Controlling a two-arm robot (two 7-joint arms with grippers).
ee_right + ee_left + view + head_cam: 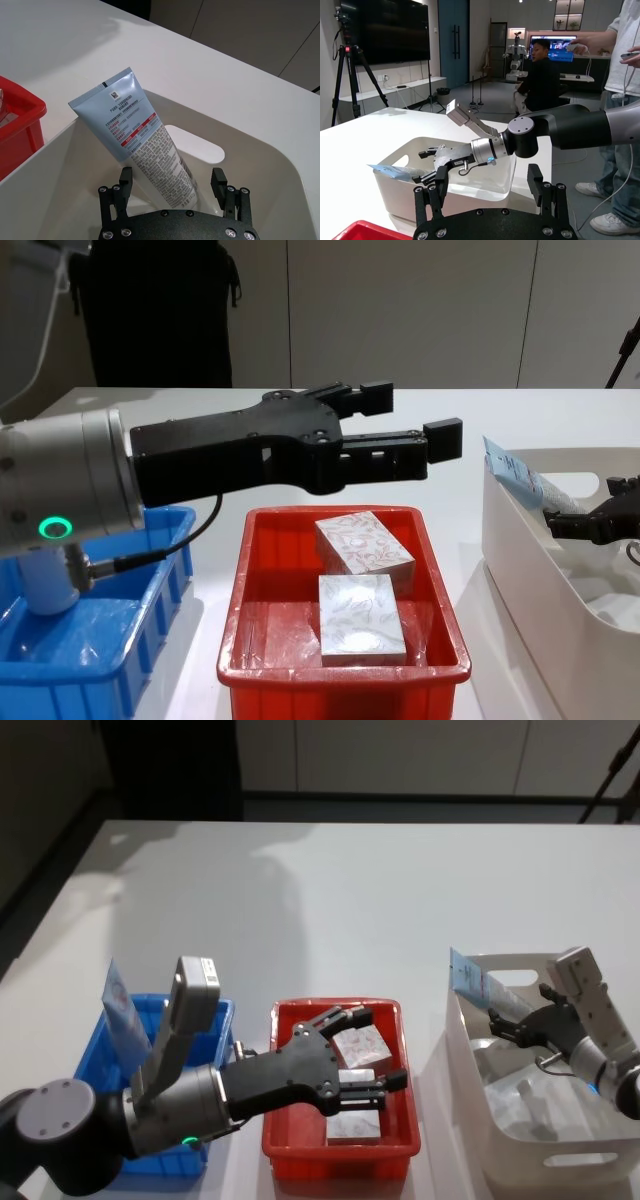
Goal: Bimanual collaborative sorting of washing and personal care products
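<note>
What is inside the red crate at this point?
Two white leaf-patterned boxes lie in the red crate: a red-patterned box at the back, a grey-green-patterned box in front. The open left gripper hovers above them. The crate floor beneath them is covered.

A pale blue tube (145, 155) with fine print and red bands leans in the white tub (520, 590) at the right, its crimped end up above the tub's left rim. Two white boxes lie in the red crate (240, 610) at centre. The far box (362, 543), red-leafed, is tilted. The near box (360, 612), grey-green-leafed, lies flat just beside it. A second tube (125, 1010) stands crimped end up in the blue crate (160, 640) at the left.
</note>
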